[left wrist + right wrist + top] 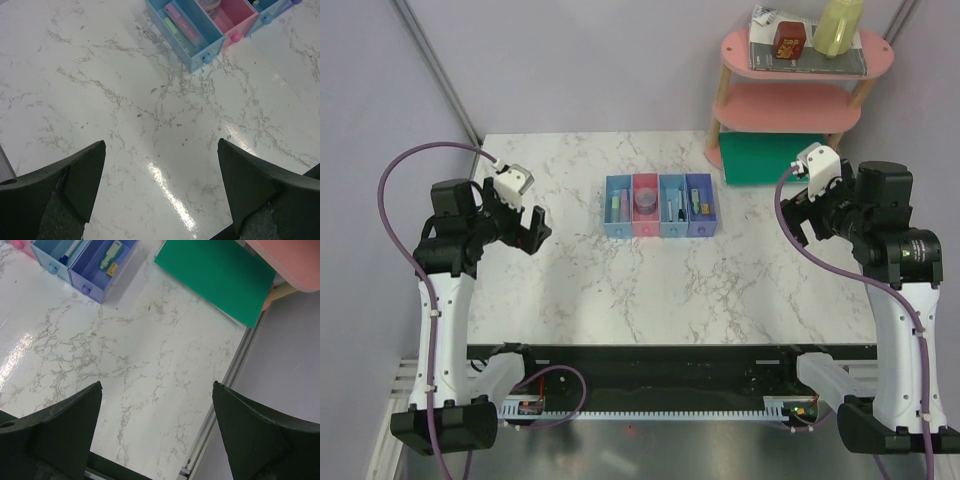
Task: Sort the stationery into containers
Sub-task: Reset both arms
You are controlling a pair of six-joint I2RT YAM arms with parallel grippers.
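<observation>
Sorting looks complete: stationery point(645, 199) sits inside the bins point(661, 205), tabletop point(620, 290) bare, left tool point(532, 228) and right tool point(798, 215) both apart, empty; next move likely none.

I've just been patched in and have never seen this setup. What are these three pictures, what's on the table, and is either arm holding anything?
Two robot arms sit at a marble table. The overhead picture looks down from behind them; the other two come from cameras on each wrist. The left gripper and right gripper are both open and empty, hovering over bare table. Mid-table stands a joined row of four small bins, light blue, pink, light blue, purple, with stationery already inside. A pink tiered shelf and a green board sit at the far right.
</observation>
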